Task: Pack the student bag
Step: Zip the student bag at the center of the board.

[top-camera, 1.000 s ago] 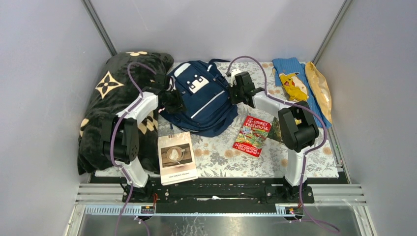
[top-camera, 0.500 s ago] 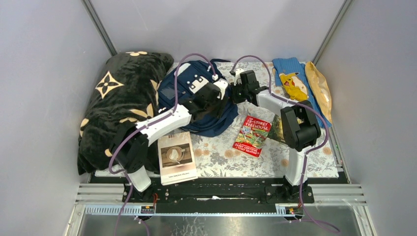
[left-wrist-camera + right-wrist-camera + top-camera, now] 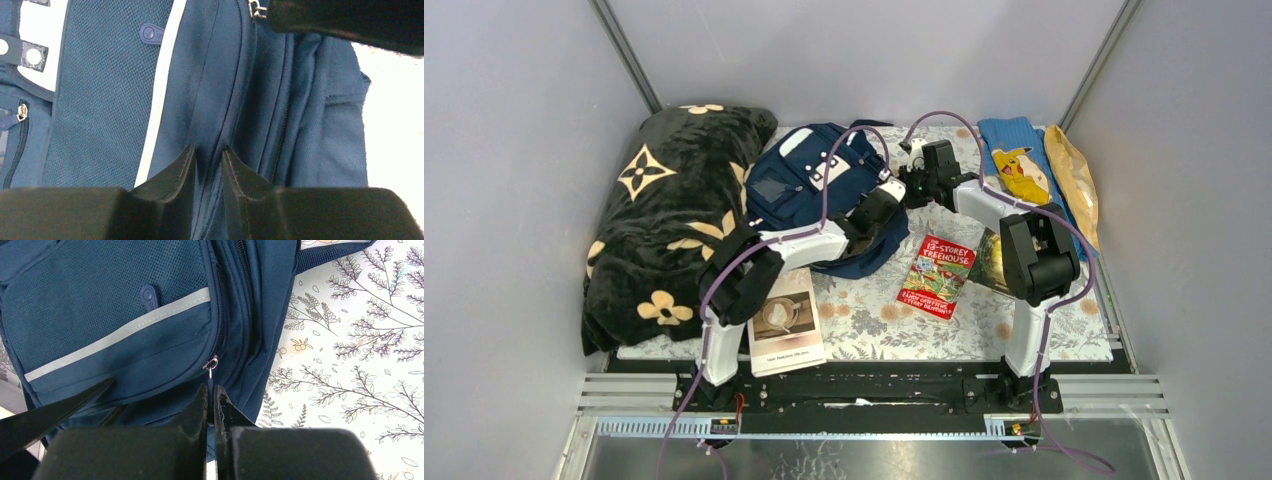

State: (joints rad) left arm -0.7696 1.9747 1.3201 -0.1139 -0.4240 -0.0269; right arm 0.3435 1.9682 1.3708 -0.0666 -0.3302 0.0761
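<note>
The navy student bag (image 3: 809, 190) lies at the back middle of the table, with white stripes and patches. My left arm reaches across it; the left gripper (image 3: 887, 200) is at the bag's right side. In the left wrist view the left gripper (image 3: 209, 155) is shut on a fold of bag fabric (image 3: 200, 90) beside a zipper line. My right gripper (image 3: 912, 186) is right next to it. In the right wrist view the right gripper (image 3: 210, 392) is shut on a dark zipper pull (image 3: 210, 381) hanging from a metal slider (image 3: 213, 362).
A red book (image 3: 937, 276) lies right of the bag, and a white book (image 3: 783, 318) lies near the front. A black flowered blanket (image 3: 664, 220) fills the left. A blue cartoon cloth (image 3: 1019, 165) and a tan packet (image 3: 1074, 180) lie at the back right.
My left arm swung from the bag's left side across to its right side and closed on fabric. The bag shifted and turned a little. The right gripper barely moved.
</note>
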